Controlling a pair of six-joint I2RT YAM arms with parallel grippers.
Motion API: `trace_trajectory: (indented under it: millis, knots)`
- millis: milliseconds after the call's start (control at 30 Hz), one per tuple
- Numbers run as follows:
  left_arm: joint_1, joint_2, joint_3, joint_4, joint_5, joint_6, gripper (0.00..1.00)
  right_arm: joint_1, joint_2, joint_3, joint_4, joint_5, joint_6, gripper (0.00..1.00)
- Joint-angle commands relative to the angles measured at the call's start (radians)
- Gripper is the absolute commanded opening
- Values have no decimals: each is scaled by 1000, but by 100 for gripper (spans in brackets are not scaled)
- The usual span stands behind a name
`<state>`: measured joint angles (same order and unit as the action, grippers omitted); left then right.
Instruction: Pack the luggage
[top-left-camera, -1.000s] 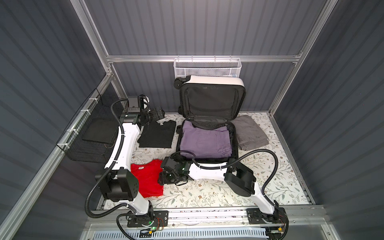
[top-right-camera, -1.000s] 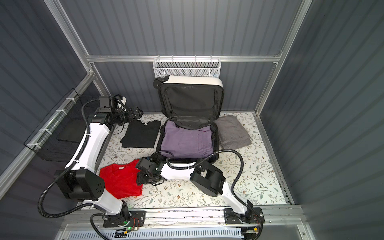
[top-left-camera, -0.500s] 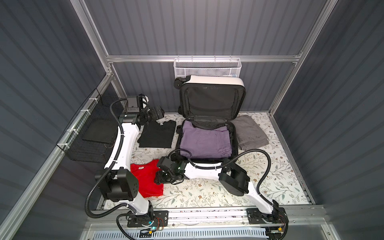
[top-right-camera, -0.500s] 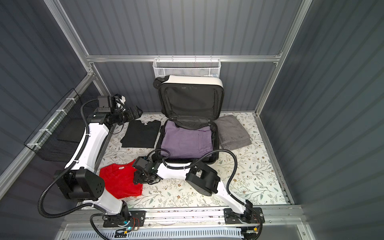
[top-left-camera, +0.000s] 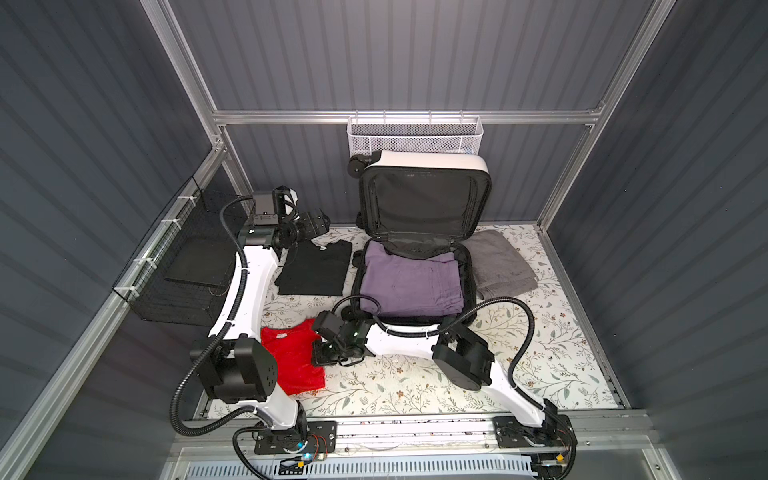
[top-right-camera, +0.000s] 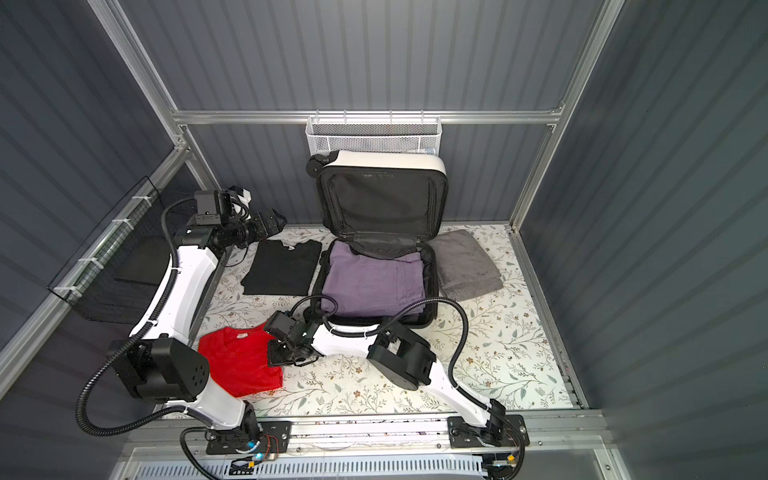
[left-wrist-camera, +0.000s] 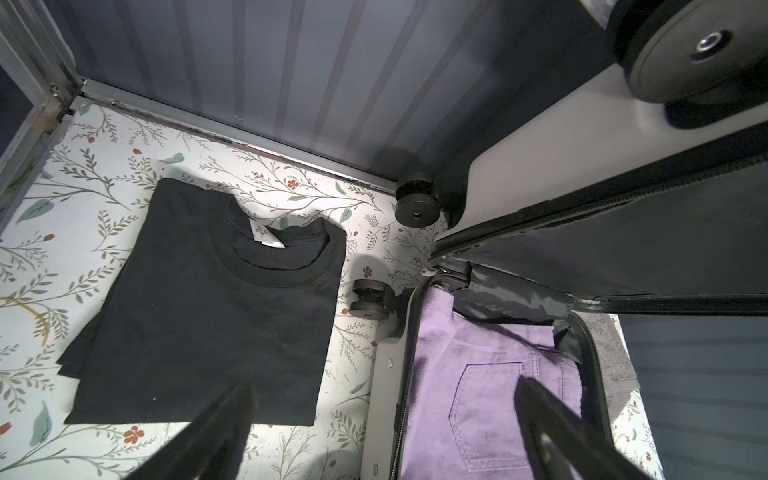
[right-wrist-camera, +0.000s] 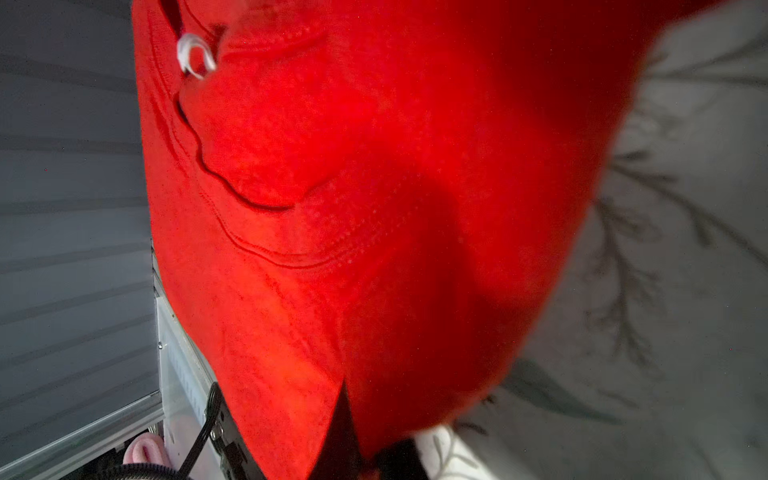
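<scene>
The luggage, a white suitcase, lies open with its lid upright against the back wall. Folded purple trousers lie in its bottom half. A folded black T-shirt lies to its left and a grey towel to its right. My left gripper hangs open and empty above the black T-shirt's far end. At the front left my right gripper is shut on the right edge of the red T-shirt.
A white mesh basket hangs on the back rail above the lid. A black wire basket hangs on the left frame beside my left arm. The floral table cover shows bare at the front right. Grey walls close in three sides.
My right gripper has slid left onto the red T-shirt's edge and shut on it. The left arm has hardly moved.
</scene>
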<state>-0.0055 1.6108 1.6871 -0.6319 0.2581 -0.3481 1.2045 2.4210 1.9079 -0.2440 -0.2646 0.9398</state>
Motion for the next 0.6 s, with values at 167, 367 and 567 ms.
trace_trajectory:
  millis: [167, 367, 567]
  knots:
    - [7, 10, 24, 9, 53, -26, 100, -66, -170, 62, -108, -53, -209, 0]
    - [7, 1, 33, 3, 64, -30, 100, -128, -266, 71, -204, -108, -281, 0]
    - [7, -46, -52, 34, 104, -49, 100, -188, -358, 51, -304, -121, -355, 0]
